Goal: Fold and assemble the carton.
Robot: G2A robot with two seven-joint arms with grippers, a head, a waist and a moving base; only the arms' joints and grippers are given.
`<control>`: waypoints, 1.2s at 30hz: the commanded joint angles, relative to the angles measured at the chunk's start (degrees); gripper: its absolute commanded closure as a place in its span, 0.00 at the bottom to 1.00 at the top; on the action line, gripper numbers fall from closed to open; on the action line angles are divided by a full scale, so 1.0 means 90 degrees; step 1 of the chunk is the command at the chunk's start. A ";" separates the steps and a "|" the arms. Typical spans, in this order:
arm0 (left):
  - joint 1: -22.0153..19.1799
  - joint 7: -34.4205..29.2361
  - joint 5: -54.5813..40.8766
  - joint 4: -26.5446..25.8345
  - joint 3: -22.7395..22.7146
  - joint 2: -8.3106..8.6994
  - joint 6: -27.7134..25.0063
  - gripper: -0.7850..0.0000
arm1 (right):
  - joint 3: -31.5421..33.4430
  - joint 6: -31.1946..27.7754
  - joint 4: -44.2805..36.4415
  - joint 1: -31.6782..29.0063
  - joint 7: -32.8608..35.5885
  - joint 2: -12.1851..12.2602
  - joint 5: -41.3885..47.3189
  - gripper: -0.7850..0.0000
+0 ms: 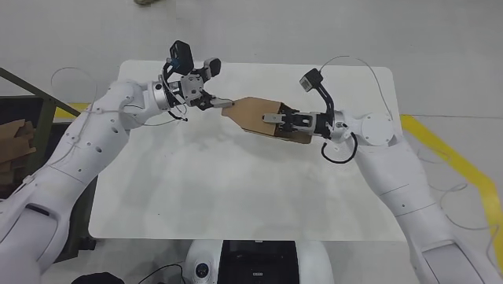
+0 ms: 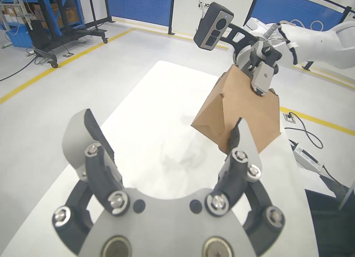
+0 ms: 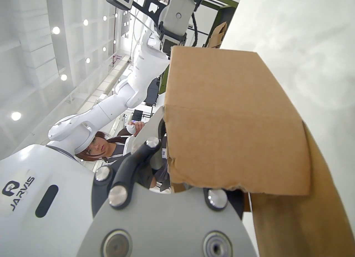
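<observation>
A brown carton (image 1: 253, 113), partly folded with a tapered flap end, is held above the middle of the white table (image 1: 236, 197). My right gripper (image 1: 277, 117) is shut on the carton's wall at the end nearer the right arm. In the left wrist view that gripper (image 2: 259, 80) pinches the carton (image 2: 244, 108) from above. In the right wrist view one finger (image 3: 151, 130) lies outside the carton (image 3: 227, 127) wall; the other is hidden inside. My left gripper (image 1: 214, 101) stands open at the tapered end, and one fingertip (image 2: 237, 130) touches the carton's near edge.
Flat cardboard sheets (image 1: 16, 138) lie in a dark rack off the table's left side. Yellow floor tape (image 1: 452, 154) runs past the right side. The table's near half is bare white surface.
</observation>
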 commanded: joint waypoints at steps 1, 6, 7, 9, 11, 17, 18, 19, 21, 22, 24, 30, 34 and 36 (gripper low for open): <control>0.0022 -0.0004 0.0017 0.0011 -0.0028 -0.0021 -0.0045 0.00 | -0.0001 -0.0017 0.0002 -0.0001 0.0022 -0.0003 0.0064 1.00; 0.0073 0.0024 0.0010 0.0050 -0.0102 -0.0082 -0.0166 0.00 | -0.0030 -0.0061 0.0012 0.0008 0.0140 -0.0019 0.0292 1.00; 0.0093 0.0047 0.0006 0.0055 -0.0115 -0.0095 -0.0191 0.00 | -0.0036 -0.0069 0.0023 0.0014 0.0160 -0.0022 0.0329 1.00; 0.0139 0.0096 0.0013 0.0049 -0.0149 -0.0115 -0.0259 0.00 | -0.0055 -0.0084 0.0042 0.0025 0.0197 -0.0030 0.0390 1.00; 0.0180 0.0128 0.0041 0.0043 -0.0191 -0.0129 -0.0325 0.00 | -0.0078 -0.0099 0.0062 0.0036 0.0238 -0.0040 0.0464 1.00; 0.0276 0.0149 0.0099 0.0044 -0.0342 -0.0164 -0.0448 0.00 | -0.0112 -0.0164 0.0143 0.0077 0.0293 -0.0060 0.0574 1.00; 0.0294 0.0144 0.0112 0.0041 -0.0369 -0.0168 -0.0460 0.00 | -0.0112 -0.0170 0.0149 0.0080 0.0298 -0.0061 0.0583 1.00; 0.0310 0.0139 0.0133 0.0032 -0.0395 -0.0172 -0.0466 0.00 | -0.0113 -0.0178 0.0150 0.0081 0.0308 -0.0063 0.0603 1.00; 0.0359 0.0137 0.0158 0.0016 -0.0431 -0.0185 -0.0484 0.00 | -0.0111 -0.0194 0.0160 0.0086 0.0333 -0.0066 0.0645 1.00; 0.0377 0.0128 0.0174 0.0006 -0.0443 -0.0193 -0.0506 0.00 | -0.0109 -0.0205 0.0163 0.0086 0.0341 -0.0068 0.0673 1.00; 0.0415 0.0115 0.0191 -0.0002 -0.0458 -0.0212 -0.0553 0.00 | -0.0109 -0.0219 0.0170 0.0087 0.0377 -0.0073 0.0749 1.00; 0.0497 0.0078 0.0252 -0.0024 -0.0492 -0.0275 -0.0585 0.00 | -0.0107 -0.0259 0.0201 0.0094 0.0492 -0.0083 0.0914 1.00; 0.0527 0.0024 0.0259 -0.0045 -0.0487 -0.0316 -0.0585 0.00 | -0.0120 -0.0256 0.0205 0.0106 0.0548 -0.0090 0.0949 1.00; 0.0528 -0.0011 0.0255 -0.0063 -0.0475 -0.0338 -0.0585 0.00 | -0.0139 -0.0253 0.0200 0.0114 0.0561 -0.0096 0.0949 1.00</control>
